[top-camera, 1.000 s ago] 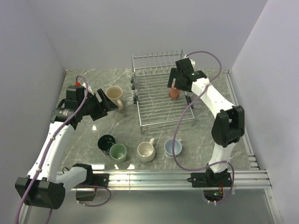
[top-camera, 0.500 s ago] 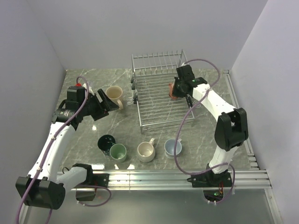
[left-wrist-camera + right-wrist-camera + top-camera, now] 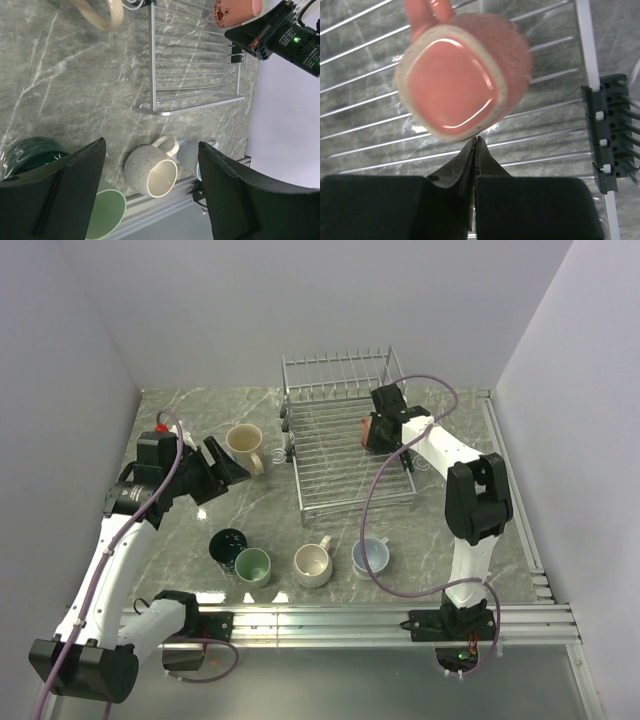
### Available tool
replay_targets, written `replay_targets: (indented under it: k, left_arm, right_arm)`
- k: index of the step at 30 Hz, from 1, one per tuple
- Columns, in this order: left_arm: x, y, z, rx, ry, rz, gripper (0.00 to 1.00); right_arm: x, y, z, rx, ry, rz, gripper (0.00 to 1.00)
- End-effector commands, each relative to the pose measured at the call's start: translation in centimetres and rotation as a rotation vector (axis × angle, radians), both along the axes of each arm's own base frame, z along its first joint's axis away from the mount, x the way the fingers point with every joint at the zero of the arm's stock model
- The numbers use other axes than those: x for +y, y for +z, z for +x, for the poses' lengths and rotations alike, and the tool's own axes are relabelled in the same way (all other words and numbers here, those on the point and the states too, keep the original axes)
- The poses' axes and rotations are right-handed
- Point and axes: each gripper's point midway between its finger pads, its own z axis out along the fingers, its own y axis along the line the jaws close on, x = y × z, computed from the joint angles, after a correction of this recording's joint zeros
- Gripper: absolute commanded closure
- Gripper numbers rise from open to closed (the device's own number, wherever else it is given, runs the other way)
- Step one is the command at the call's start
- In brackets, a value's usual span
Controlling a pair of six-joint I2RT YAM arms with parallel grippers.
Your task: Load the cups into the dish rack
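The grey marbled table (image 3: 270,505) carries the dish rack (image 3: 345,465) far centre, a cream mug (image 3: 244,447) just left of it, and nearer, in a row, a dark teal mug (image 3: 228,545), light green mug (image 3: 253,566), beige mug (image 3: 312,563) and pale blue mug (image 3: 370,556).

The table (image 3: 270,505) is white-veined grey marble, the rack (image 3: 335,465) silver, alongside a pink mug (image 3: 462,80), teal mug (image 3: 228,544), green mug (image 3: 253,566), speckled beige mug (image 3: 312,563), bluish mug (image 3: 370,556) and cream mug (image 3: 244,445).
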Motion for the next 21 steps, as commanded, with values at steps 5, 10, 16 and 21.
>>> replay_targets:
  k: [5, 10, 16, 21]
  left_arm:
    - [0.6, 0.7, -1.0, -0.009, 0.007, 0.036, 0.20]
    - [0.8, 0.9, -1.3, -0.004, 0.004, 0.048, 0.20]
    - [0.9, 0.7, -1.4, 0.006, 0.003, 0.056, 0.20]
    - [0.8, 1.2, -1.2, 0.000, -0.001, 0.052, 0.20]
  right_arm:
    - [-1.7, 1.9, 4.6, -0.122, -0.115, -0.003, 1.00]
    - [-2.0, 2.8, 6.2, -0.175, -0.174, 0.004, 1.00]
    - [-1.6, 3.1, 6.4, -0.227, -0.251, 0.090, 1.00]
    - [-1.9, 2.0, 6.5, -0.269, -0.363, 0.159, 1.00]
